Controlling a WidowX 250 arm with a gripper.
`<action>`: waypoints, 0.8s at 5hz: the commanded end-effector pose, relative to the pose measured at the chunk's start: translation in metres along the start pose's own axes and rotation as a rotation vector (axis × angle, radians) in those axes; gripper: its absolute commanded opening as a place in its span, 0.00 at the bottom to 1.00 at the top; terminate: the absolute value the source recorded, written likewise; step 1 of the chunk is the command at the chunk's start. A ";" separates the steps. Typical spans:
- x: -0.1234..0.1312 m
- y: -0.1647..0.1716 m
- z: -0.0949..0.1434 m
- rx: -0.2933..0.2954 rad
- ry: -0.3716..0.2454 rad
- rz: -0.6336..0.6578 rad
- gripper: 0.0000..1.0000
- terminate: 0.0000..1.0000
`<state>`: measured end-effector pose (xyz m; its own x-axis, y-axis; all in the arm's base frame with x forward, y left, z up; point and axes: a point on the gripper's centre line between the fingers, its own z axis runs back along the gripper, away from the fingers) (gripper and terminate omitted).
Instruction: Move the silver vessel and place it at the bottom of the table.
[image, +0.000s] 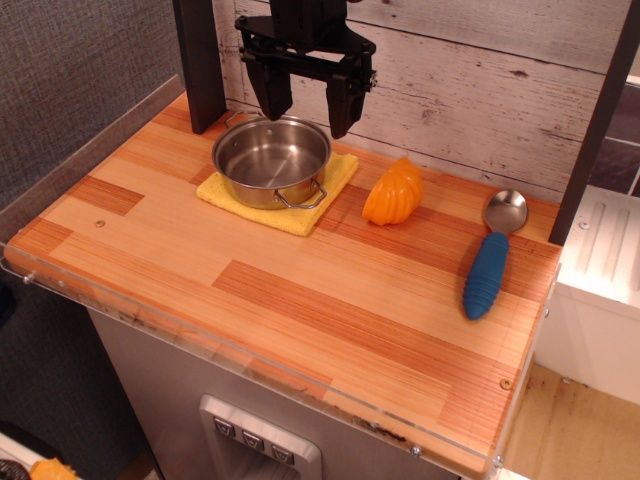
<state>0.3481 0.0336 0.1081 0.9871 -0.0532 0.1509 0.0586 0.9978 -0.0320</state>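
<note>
Whitewashed plank boarding (480, 70) forms the backdrop behind the table (250, 330), a rectangular wooden top of light and reddish-brown striped strips edged with a clear acrylic rim. Grey fabric-textured panelling (70, 80) runs along the left edge, and a dark upright post (200, 60) rises at the far-left corner.

In the single view, the silver vessel (272, 158) sits near the far edge, toward the far-left corner. It rests upright on a yellow cloth (300, 205) that lies flat on the wood. One thin wire loop handle points toward the near edge, over the cloth; a second shows at the far-left side of its rim. Its inside is shiny, with nothing in it.

Above the pot's far rim hangs the black gripper (305, 100), its two fingers spread wide apart and clasping nothing. The left finger's tip is over the pot's far rim, while the right one's hangs just beyond it; whether either touches the metal cannot be told.

An orange ridged plastic toy (393, 192) lies right of the cloth, apart from it. Further right, near the far-right corner, a spoon (495, 255) with a silver bowl and a blue ribbed handle lies with its handle pointing toward the near edge.
</note>
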 end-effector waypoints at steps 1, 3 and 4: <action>0.000 0.000 0.000 0.000 0.000 0.000 1.00 0.00; -0.014 0.039 -0.004 0.039 -0.006 0.107 1.00 0.00; -0.031 0.060 -0.010 0.111 0.024 0.178 1.00 0.00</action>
<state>0.3194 0.0949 0.0728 0.9880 0.1346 0.0754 -0.1388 0.9889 0.0532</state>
